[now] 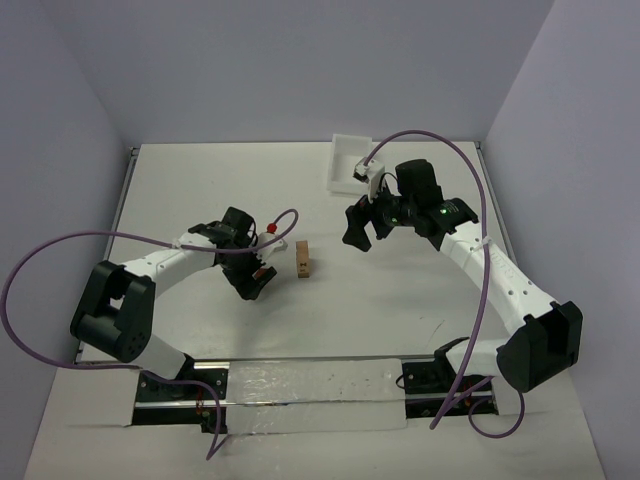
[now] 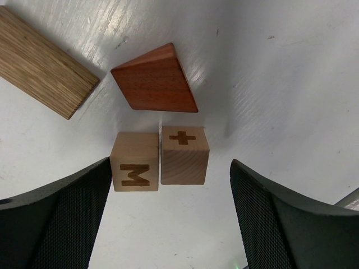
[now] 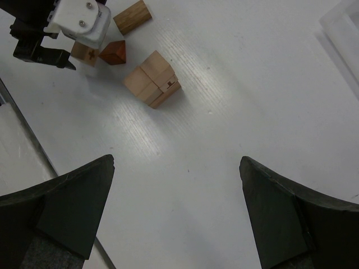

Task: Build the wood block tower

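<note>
A short stack of tan wood blocks (image 1: pixel 303 260) stands mid-table; it also shows in the right wrist view (image 3: pixel 152 78). My left gripper (image 1: pixel 252 285) is open and empty just left of the stack. In the left wrist view, its jaws (image 2: pixel 171 224) straddle an "M" cube (image 2: pixel 134 170) and a "+" cube (image 2: pixel 184 156), which sit side by side and touching. Beyond them lie a reddish-brown wedge (image 2: pixel 154 78) and an oak plank (image 2: pixel 42 61). My right gripper (image 1: pixel 360 228) is open and empty, raised right of the stack, with only table between its fingers (image 3: pixel 176 207).
A white rectangular tray (image 1: pixel 350 162) sits at the back, behind the right gripper, and its corner shows in the right wrist view (image 3: pixel 342 28). Purple cables loop from both arms. A metal rail (image 1: pixel 300 385) runs along the near edge.
</note>
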Tool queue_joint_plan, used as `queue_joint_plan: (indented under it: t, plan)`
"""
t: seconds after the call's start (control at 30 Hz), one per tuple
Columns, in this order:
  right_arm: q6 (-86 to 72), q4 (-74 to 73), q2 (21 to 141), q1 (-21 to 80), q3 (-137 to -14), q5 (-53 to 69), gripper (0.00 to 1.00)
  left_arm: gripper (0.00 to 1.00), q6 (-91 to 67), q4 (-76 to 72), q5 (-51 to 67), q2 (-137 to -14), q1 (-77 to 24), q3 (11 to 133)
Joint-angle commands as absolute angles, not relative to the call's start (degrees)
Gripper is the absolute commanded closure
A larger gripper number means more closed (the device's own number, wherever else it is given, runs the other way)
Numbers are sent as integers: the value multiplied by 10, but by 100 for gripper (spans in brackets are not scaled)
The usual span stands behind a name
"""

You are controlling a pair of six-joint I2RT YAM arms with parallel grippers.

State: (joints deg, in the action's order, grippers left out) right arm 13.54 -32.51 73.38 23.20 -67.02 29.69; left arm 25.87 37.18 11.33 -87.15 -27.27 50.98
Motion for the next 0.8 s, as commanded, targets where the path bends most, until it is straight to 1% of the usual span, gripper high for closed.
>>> queue_joint_plan:
  t: [0.0,0.2,0.53,0.77]
  plan:
    - [139,-306,734,229,-678,305,0,10,237,385,116,-880,-270,525]
    - [138,-307,734,229,-677,306,0,11,223,388,109,-894,-269,529]
    - [139,-304,737,228,-675,308,0,19,212,384,109,-905,-270,535]
    - [141,-304,734,229,-671,305,0,20,201,381,113,-914,-270,542]
